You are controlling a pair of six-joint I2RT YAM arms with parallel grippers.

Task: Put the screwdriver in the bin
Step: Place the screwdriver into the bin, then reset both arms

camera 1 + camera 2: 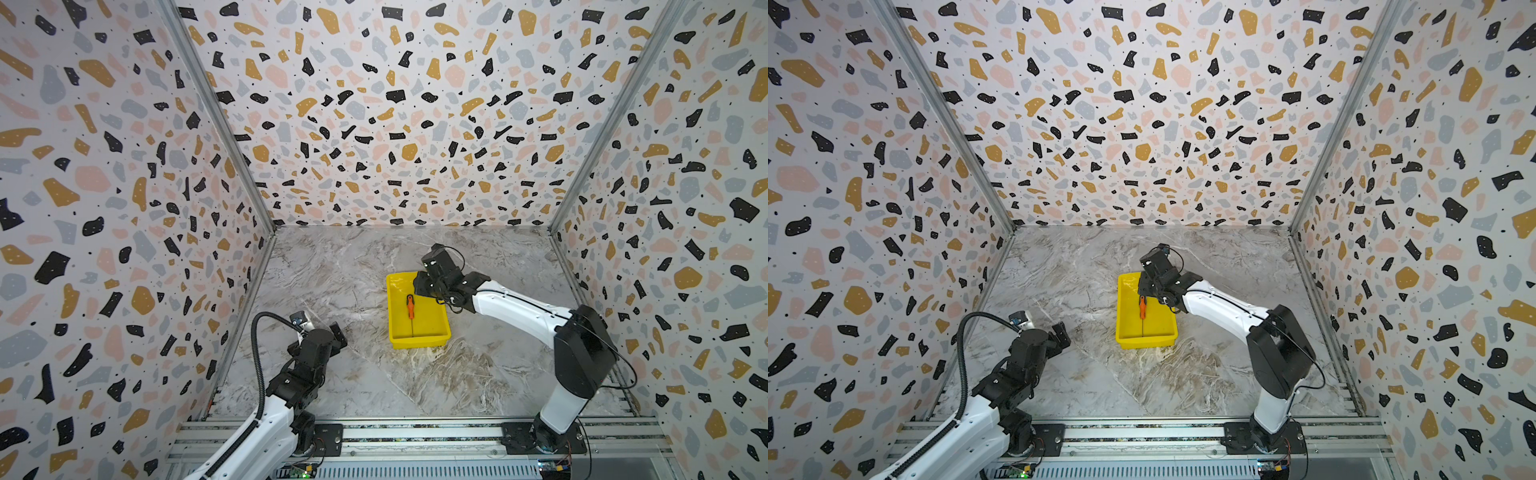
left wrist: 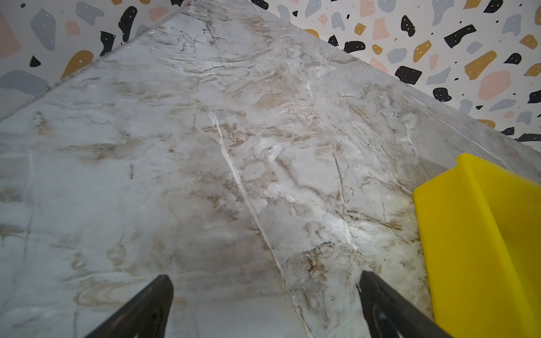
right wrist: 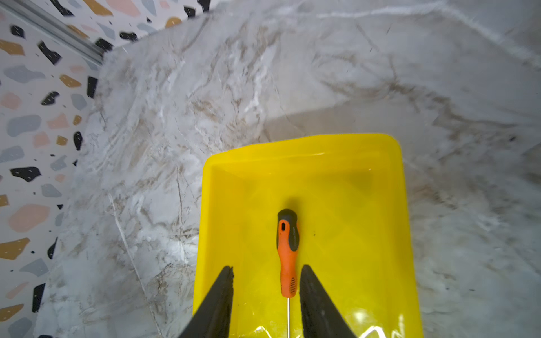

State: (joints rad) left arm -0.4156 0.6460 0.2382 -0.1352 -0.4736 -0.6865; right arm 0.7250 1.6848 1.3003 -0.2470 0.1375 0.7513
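Observation:
The yellow bin [image 1: 419,343] [image 1: 1144,344] stands mid-table. The screwdriver [image 1: 410,306] [image 1: 1142,305], with its orange handle and thin shaft, lies flat on the bin's floor along its length. My right gripper [image 1: 422,286] hovers over the bin's far end. In the right wrist view its jaws [image 3: 267,267] stand open astride the screwdriver [image 3: 287,257], with a gap on one side and the other finger close beside the handle. My left gripper [image 1: 338,334] [image 2: 265,281] is open and empty over bare table, left of the bin [image 2: 468,234].
Patterned walls with metal corner posts [image 1: 216,112] close in the marble table on three sides. A metal rail [image 1: 415,432] carrying both arm bases runs along the front edge.

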